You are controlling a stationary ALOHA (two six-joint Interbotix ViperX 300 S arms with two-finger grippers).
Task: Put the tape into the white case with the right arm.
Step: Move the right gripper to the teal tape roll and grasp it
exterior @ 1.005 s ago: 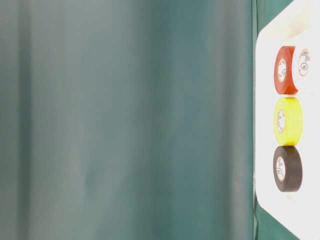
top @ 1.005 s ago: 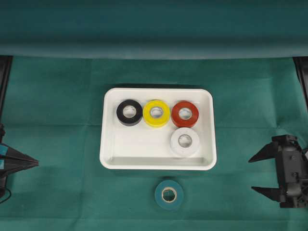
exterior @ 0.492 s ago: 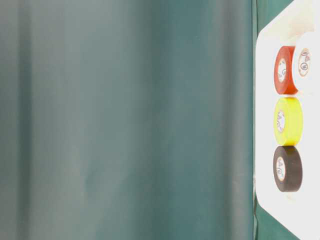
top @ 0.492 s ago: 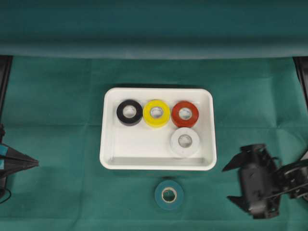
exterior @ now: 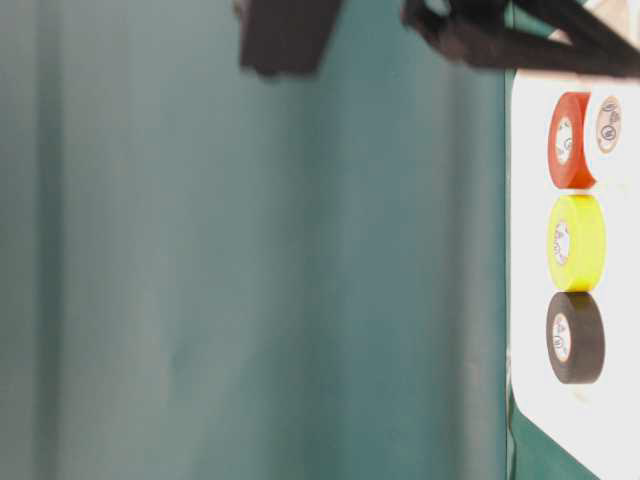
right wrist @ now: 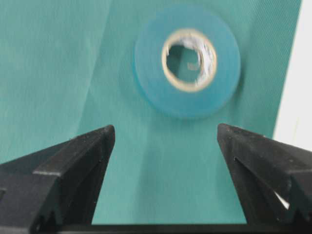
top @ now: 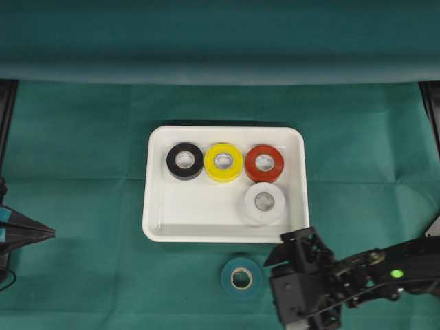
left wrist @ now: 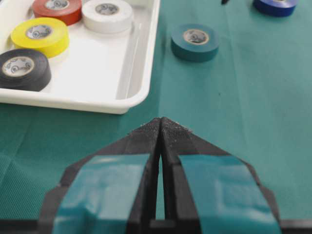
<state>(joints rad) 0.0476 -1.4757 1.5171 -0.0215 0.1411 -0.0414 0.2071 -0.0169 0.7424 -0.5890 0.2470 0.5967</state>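
Your right end effector (top: 275, 282) sat at the lower right of the overhead frame, just beside the teal tape (top: 241, 278), with its two pointed fingers (right wrist: 78, 161) spread wide and nothing between them. In the right wrist view the teal tape (right wrist: 187, 61) lay flat on the green tabletop (right wrist: 58, 63) in the upper middle of the frame, ahead of the parted fingertips and apart from both; the picture was blurred there. The tape was outside the white case (top: 157, 220), just below its near rim at the bottom centre of the overhead frame. The case held four rolls: a black roll (top: 184, 160), a yellow roll (top: 223, 161) and a red roll (top: 265, 163) in a row along its upper part, touching or nearly so, and a white roll (top: 264, 202) below the red one toward the case's lower right corner. Your left end effector (left wrist: 161, 129), the one with light-blue patches, was clenched tip to tip with nothing in it, at the left edge of the overhead frame, well apart from the case. In the left wrist view a blue roll (left wrist: 275, 5) showed at the upper right edge, beyond the teal tape. In the table-level view dark blurred parts of the right arm (exterior: 520, 40) crossed the top of the frame.
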